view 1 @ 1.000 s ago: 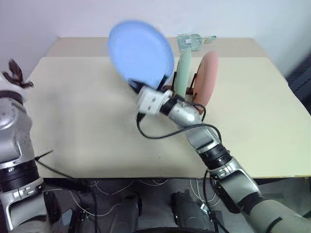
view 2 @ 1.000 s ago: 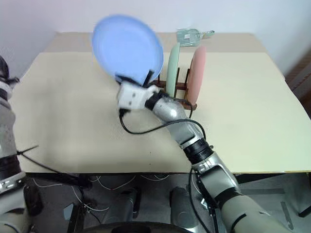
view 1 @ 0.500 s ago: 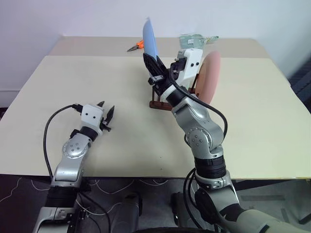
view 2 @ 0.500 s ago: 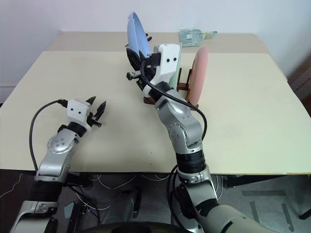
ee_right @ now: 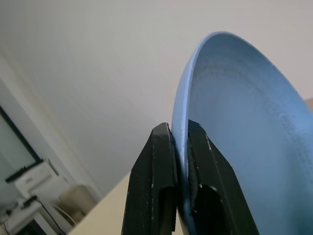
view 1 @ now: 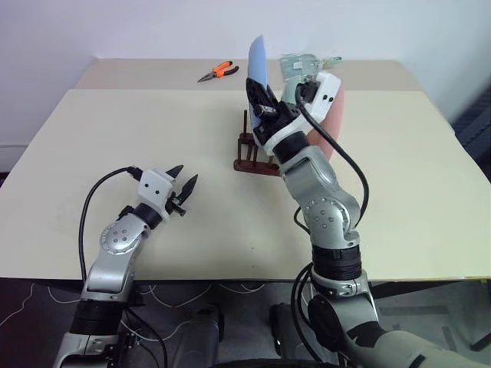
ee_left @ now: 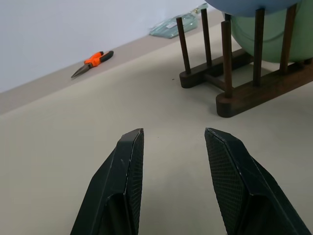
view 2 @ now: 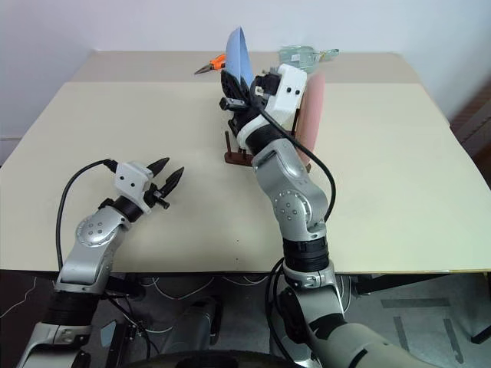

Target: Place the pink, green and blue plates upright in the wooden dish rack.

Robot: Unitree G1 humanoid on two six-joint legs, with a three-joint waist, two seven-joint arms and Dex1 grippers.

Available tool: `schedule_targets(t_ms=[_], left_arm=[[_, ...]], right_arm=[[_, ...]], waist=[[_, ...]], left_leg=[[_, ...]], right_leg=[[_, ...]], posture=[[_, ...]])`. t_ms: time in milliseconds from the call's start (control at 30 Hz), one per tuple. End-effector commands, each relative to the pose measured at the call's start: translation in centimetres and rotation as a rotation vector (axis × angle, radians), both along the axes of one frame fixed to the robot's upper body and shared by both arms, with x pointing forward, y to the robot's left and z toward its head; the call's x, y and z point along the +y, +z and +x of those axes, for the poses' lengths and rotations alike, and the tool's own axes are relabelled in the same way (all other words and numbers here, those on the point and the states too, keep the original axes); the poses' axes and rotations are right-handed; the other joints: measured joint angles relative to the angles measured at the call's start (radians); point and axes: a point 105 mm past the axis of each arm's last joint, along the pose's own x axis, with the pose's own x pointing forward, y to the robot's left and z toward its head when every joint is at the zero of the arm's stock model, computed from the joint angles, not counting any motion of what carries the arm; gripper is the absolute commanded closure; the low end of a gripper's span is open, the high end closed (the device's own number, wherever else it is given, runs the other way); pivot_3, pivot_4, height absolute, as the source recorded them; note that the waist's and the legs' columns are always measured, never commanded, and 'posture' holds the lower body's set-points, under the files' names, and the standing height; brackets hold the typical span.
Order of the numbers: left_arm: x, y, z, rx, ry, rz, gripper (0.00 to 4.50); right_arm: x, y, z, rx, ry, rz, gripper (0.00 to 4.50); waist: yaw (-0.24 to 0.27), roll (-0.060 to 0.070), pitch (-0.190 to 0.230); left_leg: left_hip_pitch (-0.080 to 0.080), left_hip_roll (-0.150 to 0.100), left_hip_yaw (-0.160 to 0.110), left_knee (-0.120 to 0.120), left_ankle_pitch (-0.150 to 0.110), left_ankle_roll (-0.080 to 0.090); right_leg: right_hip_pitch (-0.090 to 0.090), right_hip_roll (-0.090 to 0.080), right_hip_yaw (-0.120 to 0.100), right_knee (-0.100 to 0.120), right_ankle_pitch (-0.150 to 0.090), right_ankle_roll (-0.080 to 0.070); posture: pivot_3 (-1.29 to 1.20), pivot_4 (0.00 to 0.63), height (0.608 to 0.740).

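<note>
Holding the blue plate (view 1: 257,60) on edge in the upper middle of the left eye frame, the right gripper (view 1: 263,98) clamps the plate's lower rim above the wooden dish rack (view 1: 253,156), whose near pegs stand bare just left of centre; the pink plate (view 1: 334,123) stands upright behind the right arm, mostly hidden by it, and orange-handled pliers (view 1: 215,72) lie on the beige table (view 1: 115,130) toward the upper left. Lower left in this frame, the left gripper (view 1: 182,186) hangs just over the table with its fingers spread and nothing between them, well apart from the rack. Right eye frame: the same layout, with the blue plate's edge rising at upper centre and the pink plate to its right. Left wrist frame: two black fingers (ee_left: 124,171) rise from the bottom, parted and empty; the rack sits at upper right with the green plate (ee_left: 261,36) upright between its pegs, the blue plate's rim above it at the top edge, and the pliers at upper left. Right wrist frame: both fingers pinch the blue plate's rim at lower centre, the plate's hollow face filling the right side
</note>
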Motion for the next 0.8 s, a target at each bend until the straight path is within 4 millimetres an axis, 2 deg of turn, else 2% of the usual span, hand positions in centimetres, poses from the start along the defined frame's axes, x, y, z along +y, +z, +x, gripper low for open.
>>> schedule_targets(t_ms=[33,300,500,667,800], left_arm=[[-0.2,1.0,-0.2,-0.036,-0.007,0.002,2.52],[-0.4,0.8,-0.4,-0.031,-0.015,0.002,2.52],[-0.3,0.9,-0.3,-0.031,-0.013,0.006,2.52],[-0.4,1.0,-0.4,-0.036,-0.018,0.005,2.52],[-0.9,1.1,-0.5,-0.039,-0.045,0.013,2.52]], right_arm=[[1.5,3.7,-2.4,-0.076,0.114,0.156,4.5],[1.8,3.5,-2.9,-0.06,0.17,0.17,4.5],[1.2,0.8,0.1,0.138,0.095,0.219,4.5],[0.1,0.5,1.7,0.183,0.001,0.216,4.5],[0.1,0.5,2.8,0.215,-0.035,0.186,4.5]], waist=[[0.0,0.0,0.0],[0.0,0.0,0.0],[0.001,0.0,0.0],[0.001,0.001,0.0],[0.001,0.001,0.0]], left_leg=[[0.0,0.0,0.0,0.0,0.0,0.0],[0.0,0.0,0.0,0.0,0.0,0.0],[0.0,0.0,0.0,0.0,0.0,0.0],[0.0,0.0,0.0,0.0,0.0,0.0],[0.0,0.0,0.0,0.0,0.0,0.0]], right_leg=[[0.0,0.0,0.0,0.0,0.0,0.0],[0.0,0.0,0.0,0.0,0.0,0.0],[0.0,0.0,0.0,0.0,0.0,0.0],[0.0,0.0,0.0,0.0,0.0,0.0],[0.0,0.0,0.0,0.0,0.0,0.0]], posture=[[0.0,0.15,0.74],[0.0,0.15,0.74],[0.0,0.15,0.74],[0.0,0.15,0.74],[0.0,0.15,0.74]])
